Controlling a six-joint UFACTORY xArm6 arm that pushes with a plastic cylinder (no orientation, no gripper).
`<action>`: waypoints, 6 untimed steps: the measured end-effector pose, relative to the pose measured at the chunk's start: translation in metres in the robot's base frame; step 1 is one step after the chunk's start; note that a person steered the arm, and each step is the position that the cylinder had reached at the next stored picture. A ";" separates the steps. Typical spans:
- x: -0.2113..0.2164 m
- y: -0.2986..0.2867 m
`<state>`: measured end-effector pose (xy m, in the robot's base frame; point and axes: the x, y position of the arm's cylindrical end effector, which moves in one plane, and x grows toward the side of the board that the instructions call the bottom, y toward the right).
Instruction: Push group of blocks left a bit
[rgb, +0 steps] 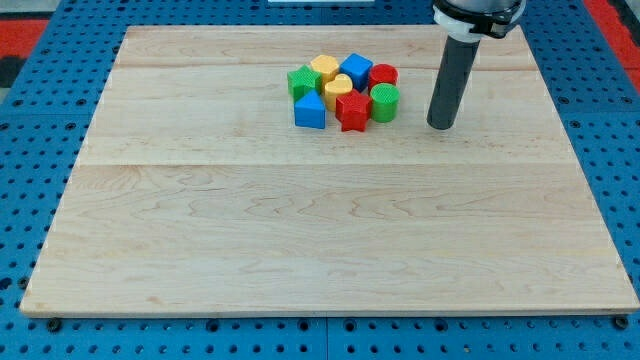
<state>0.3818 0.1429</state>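
Note:
A tight group of small blocks sits on the wooden board near the view's top centre. It holds a green block, a yellow block, a blue cube, a red cylinder, a yellow heart-shaped block, a blue triangular block, a red star and a green cylinder. My tip stands on the board to the right of the group, a short gap from the green cylinder, touching no block.
The board lies on a blue pegboard surface that frames it on all sides. The rod's mount shows at the view's top right.

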 end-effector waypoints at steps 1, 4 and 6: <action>-0.001 0.000; -0.052 -0.029; -0.073 -0.070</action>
